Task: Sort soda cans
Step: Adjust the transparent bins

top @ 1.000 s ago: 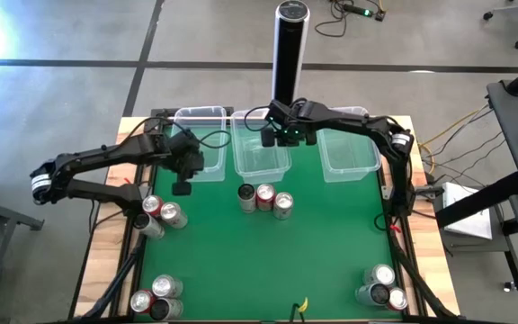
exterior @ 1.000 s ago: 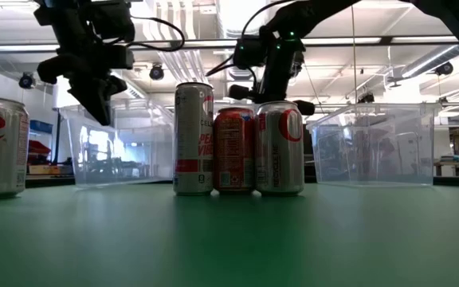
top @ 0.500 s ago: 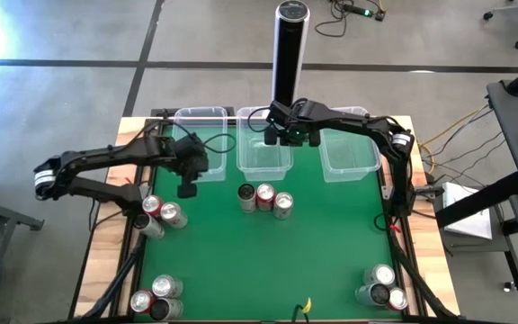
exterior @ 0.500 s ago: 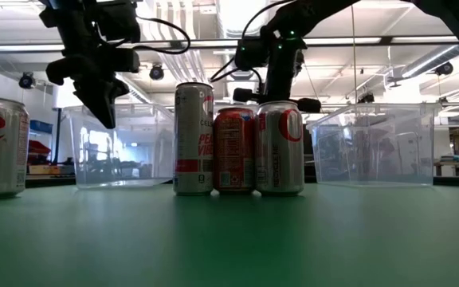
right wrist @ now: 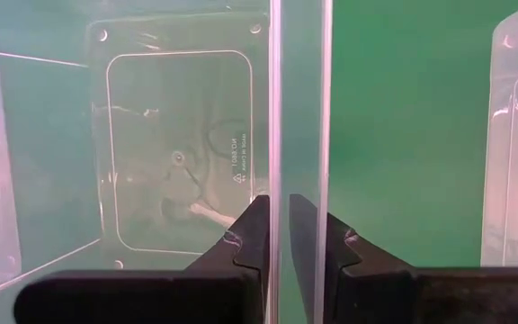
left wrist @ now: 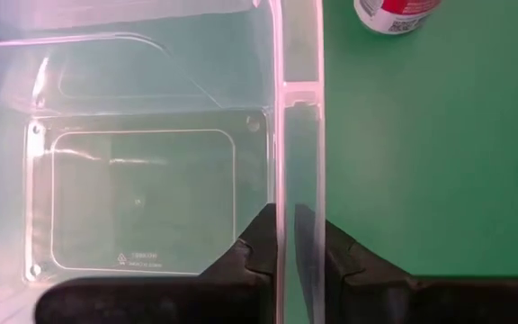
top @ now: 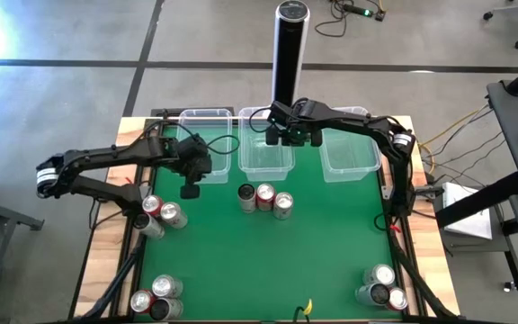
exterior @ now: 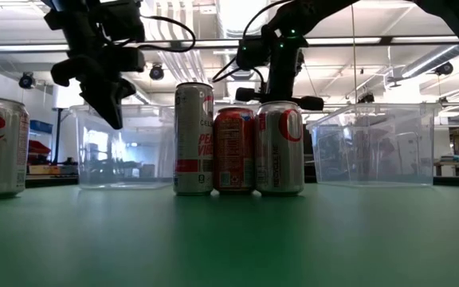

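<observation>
My left gripper (left wrist: 286, 236) pinches the wall of the left tub (top: 203, 118) and my right gripper (right wrist: 277, 225) pinches the wall of the middle tub (top: 263, 160), both nearly closed on the plastic, while three cans (top: 264, 198) stand together just before the middle tub.

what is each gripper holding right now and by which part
Each grips a clear tub by its wall: the left gripper pinches the left tub's front wall, the right gripper the middle tub's side wall. No can is held.
</observation>
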You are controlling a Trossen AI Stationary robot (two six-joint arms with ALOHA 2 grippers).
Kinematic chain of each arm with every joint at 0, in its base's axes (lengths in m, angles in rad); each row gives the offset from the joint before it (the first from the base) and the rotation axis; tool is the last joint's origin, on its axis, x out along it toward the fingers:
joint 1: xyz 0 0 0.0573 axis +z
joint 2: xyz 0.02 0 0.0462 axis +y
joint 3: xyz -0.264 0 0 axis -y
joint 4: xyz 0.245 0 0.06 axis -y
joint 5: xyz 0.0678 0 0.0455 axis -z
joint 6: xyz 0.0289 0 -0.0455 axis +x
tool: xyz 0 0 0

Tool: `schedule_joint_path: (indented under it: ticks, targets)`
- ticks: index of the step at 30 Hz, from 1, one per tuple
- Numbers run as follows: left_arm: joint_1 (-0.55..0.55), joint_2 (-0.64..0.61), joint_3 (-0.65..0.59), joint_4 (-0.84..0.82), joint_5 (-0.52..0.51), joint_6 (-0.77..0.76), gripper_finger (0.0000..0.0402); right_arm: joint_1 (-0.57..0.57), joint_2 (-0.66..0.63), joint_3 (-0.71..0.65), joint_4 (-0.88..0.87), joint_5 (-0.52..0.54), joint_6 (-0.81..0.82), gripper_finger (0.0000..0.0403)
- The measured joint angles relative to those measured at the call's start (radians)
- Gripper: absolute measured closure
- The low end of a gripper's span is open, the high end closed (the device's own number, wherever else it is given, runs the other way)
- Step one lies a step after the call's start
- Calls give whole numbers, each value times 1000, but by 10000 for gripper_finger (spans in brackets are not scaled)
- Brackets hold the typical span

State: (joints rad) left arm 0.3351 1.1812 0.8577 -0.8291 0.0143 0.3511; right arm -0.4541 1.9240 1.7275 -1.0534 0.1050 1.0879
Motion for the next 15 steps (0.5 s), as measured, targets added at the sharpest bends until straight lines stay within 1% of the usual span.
schedule_joint_path:
  ticks: [8, 15]
  targets:
    - [-1, 1, 0, 4, 0, 4, 387, 7, -5, -1, -1, 3, 2, 369]
    - [-2, 7, -3, 20, 4, 6, 352, 11, -7, -1, -12, 4, 14, 369]
